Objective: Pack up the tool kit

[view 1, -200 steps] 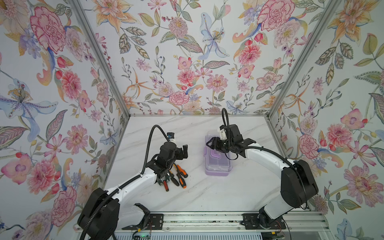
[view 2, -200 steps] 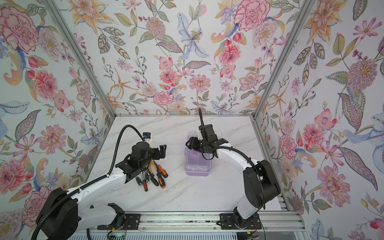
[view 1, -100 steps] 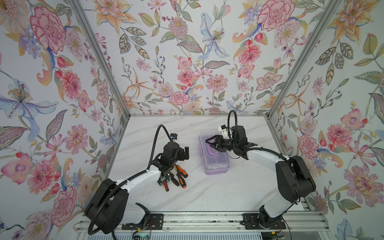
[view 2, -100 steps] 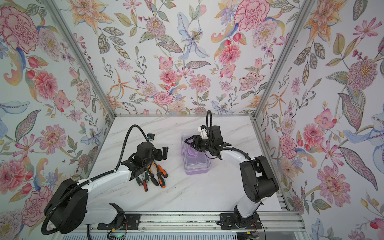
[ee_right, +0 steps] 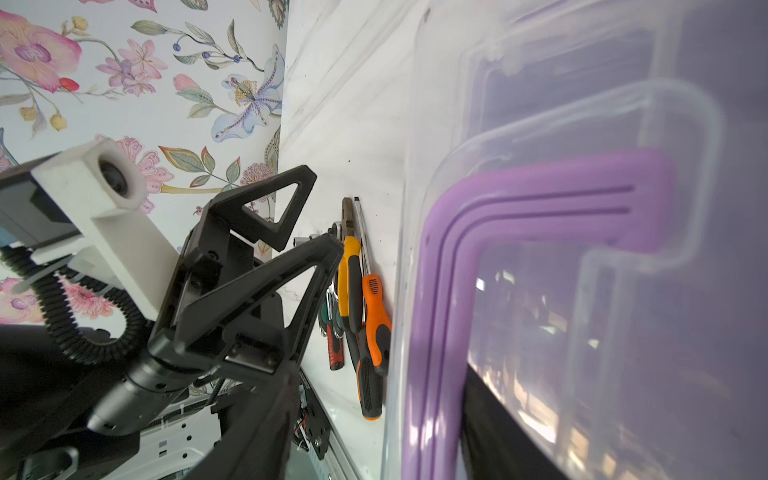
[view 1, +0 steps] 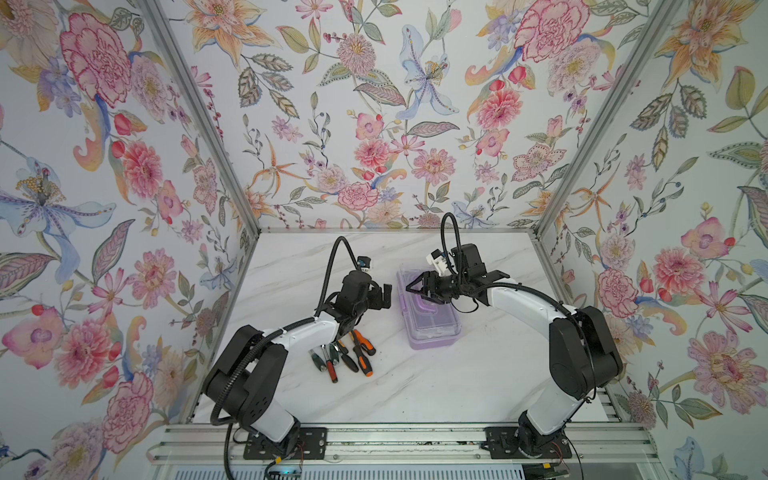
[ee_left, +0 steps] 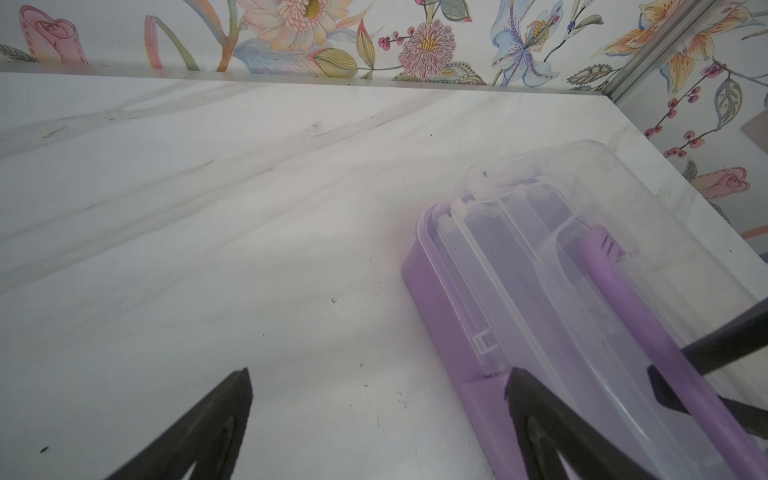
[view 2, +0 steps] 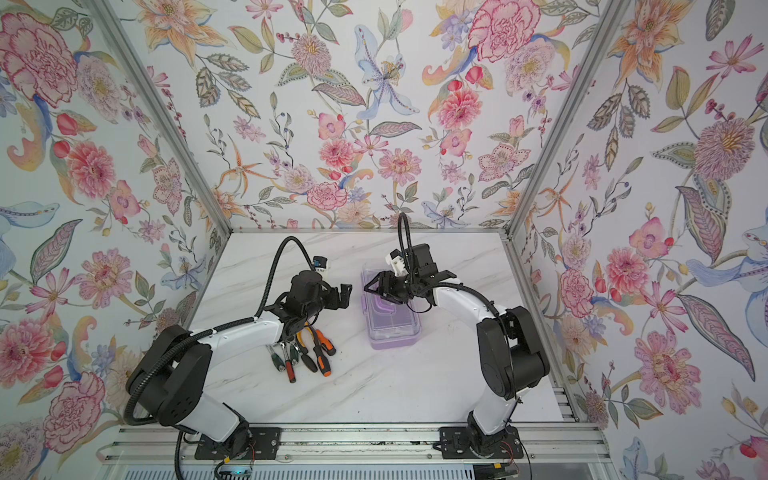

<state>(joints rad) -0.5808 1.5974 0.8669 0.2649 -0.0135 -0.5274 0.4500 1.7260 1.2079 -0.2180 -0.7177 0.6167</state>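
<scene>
The tool kit's lilac box (view 1: 432,332) (view 2: 392,338) (ee_left: 440,316) lies shut under its clear lid, its purple handle (ee_right: 540,195) (ee_left: 615,291) raised off the lid. My right gripper (view 1: 413,289) (view 2: 372,289) (ee_right: 378,372) is open and rolled on its side at the box's far end. Its jaws straddle the handle's bar, one finger against the bar and the other apart from it. My left gripper (view 1: 380,297) (view 2: 343,295) (ee_left: 380,374) hovers wide open and empty just left of the box. The loose tools (view 1: 345,357) (view 2: 305,353) lie beside the left arm: yellow-handled pliers (ee_right: 351,266) and orange-black screwdrivers (ee_right: 376,307).
The marble table (view 1: 415,386) is walled with floral panels on three sides. The arm bases sit on a metal rail (view 1: 395,442) along the front edge. Part of the tool pile is hidden under the left forearm.
The box's far end has swung left, so it now lies slanted, with the right gripper following at its handle. My left gripper has drifted right, closer to the box.
</scene>
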